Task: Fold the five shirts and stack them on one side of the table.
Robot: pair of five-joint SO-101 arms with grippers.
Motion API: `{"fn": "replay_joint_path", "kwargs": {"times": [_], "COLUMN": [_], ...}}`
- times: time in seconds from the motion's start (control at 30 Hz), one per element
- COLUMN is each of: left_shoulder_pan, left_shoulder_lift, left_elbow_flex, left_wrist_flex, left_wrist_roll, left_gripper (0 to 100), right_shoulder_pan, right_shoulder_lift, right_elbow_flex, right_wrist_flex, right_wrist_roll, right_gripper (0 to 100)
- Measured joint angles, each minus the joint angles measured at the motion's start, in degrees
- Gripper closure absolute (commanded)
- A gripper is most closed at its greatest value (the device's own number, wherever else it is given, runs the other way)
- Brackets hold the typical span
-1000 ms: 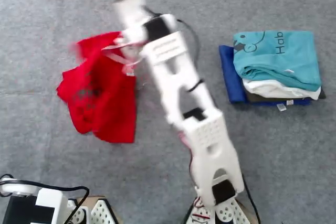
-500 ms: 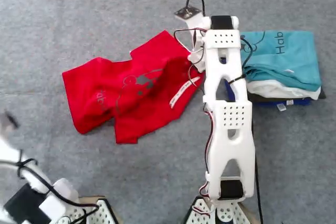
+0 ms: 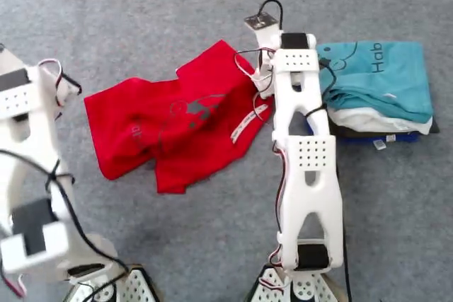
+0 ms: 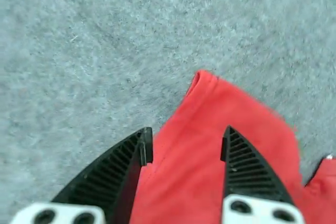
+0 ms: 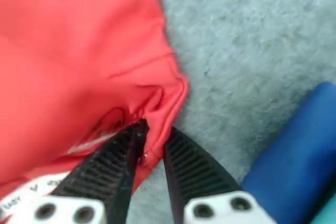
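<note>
A red shirt (image 3: 177,125) lies spread and rumpled on the grey table, left of centre. My right gripper (image 3: 260,86) sits at the shirt's right edge, and the right wrist view has it (image 5: 153,134) shut on a pinched fold of the red shirt (image 5: 79,51). At the shirt's left corner hovers my left gripper (image 3: 71,90). It (image 4: 186,142) stands open, with the corner of the red shirt (image 4: 210,108) below and between its black fingers. A stack of folded shirts (image 3: 371,76), teal on top, rests at the right.
The stack's bottom blue shirt (image 5: 294,171) lies close beside my right gripper. Bare grey table (image 3: 177,19) stretches behind the red shirt and along the front. Both arm bases stand at the near edge.
My right arm swung from just left of centre to the right, dragging the red shirt out flat. The left arm rose from the near corner up to the shirt's left corner.
</note>
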Motion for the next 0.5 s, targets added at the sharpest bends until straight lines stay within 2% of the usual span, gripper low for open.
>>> {"fn": "replay_joint_path", "kwargs": {"times": [0.27, 0.5], "left_shoulder_pan": [2.5, 4.6], "left_shoulder_lift": [19.1, 32.5], "left_elbow_flex": [-22.2, -43.7], "left_wrist_flex": [9.1, 23.9], "left_wrist_roll": [7.6, 9.2], "left_gripper": [78, 78], "right_shoulder_pan": [0.0, -0.1], "right_shoulder_lift": [3.5, 4.2], "right_elbow_flex": [-6.2, -7.3], "right_wrist_flex": [0.3, 0.3], "right_wrist_roll": [-2.4, -2.4], "right_gripper": [98.3, 98.3]}}
